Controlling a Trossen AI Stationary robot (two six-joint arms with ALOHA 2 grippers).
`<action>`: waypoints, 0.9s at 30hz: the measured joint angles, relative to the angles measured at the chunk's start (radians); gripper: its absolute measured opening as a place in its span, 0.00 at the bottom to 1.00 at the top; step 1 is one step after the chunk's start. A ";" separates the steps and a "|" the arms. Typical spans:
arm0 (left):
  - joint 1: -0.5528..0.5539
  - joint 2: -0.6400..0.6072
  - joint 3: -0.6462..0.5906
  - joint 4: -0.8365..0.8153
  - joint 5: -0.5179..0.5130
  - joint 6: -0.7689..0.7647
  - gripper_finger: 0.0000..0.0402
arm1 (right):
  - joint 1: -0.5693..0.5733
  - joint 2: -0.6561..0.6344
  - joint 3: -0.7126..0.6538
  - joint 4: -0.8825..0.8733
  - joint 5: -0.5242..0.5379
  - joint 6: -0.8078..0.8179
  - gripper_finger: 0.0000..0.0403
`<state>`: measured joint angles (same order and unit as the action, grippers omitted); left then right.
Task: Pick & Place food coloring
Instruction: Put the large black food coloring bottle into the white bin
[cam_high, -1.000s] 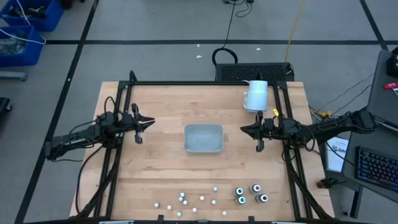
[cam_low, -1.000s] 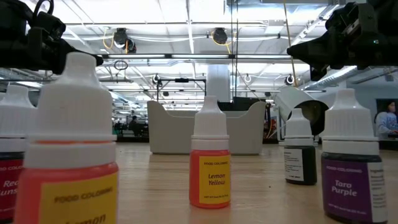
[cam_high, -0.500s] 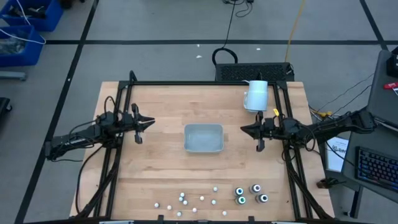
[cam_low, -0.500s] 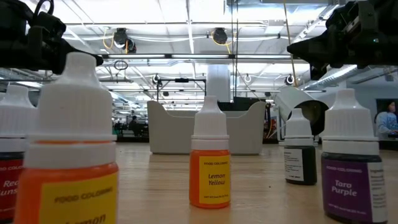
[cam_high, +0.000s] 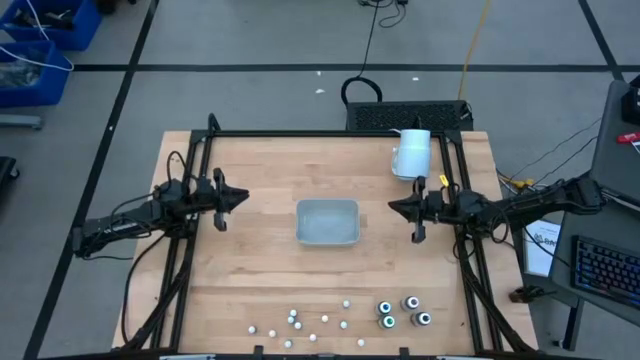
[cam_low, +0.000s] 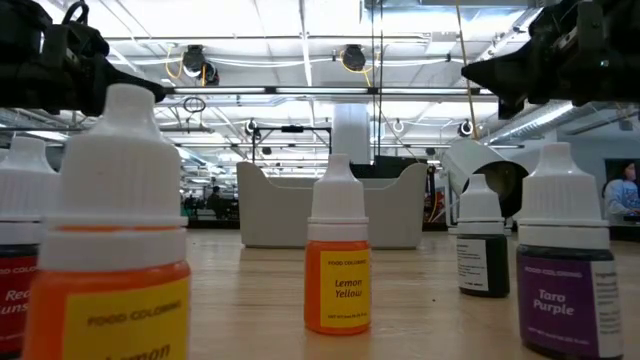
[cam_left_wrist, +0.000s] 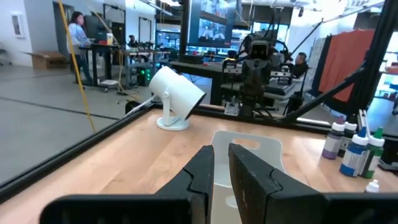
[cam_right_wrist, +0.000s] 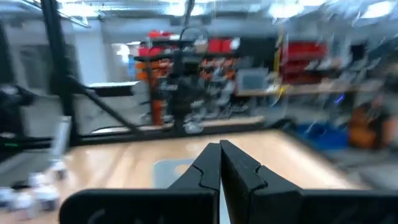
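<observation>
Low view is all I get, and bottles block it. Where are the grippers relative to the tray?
Observer: In the high view the left gripper is left of the tray and the right gripper is right of it. Both point at it and neither touches it.
Operator: Holding anything?
Observer: No. The right wrist view shows its fingers pressed together on nothing. The left fingers have a narrow gap with nothing in it.
Operator: Any coloring in the tray?
Observer: None shows. The bottles and jars sit near the table's front edge.
</observation>
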<state>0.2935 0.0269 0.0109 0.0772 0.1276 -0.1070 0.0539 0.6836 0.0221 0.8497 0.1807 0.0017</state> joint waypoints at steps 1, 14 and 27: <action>0.000 0.000 0.000 0.000 -0.003 0.000 0.14 | 0.000 -0.004 0.013 0.000 0.025 -0.043 0.00; 0.000 0.003 0.000 0.003 -0.006 0.137 0.14 | 0.267 0.100 0.753 -1.087 0.623 -0.154 0.00; 0.000 0.004 0.000 0.003 -0.005 0.175 0.14 | 0.760 0.236 1.001 -1.519 0.757 0.334 0.00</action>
<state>0.2935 0.0307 0.0109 0.0799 0.1223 0.0677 0.8140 0.9195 1.0231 -0.6693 0.9375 0.3353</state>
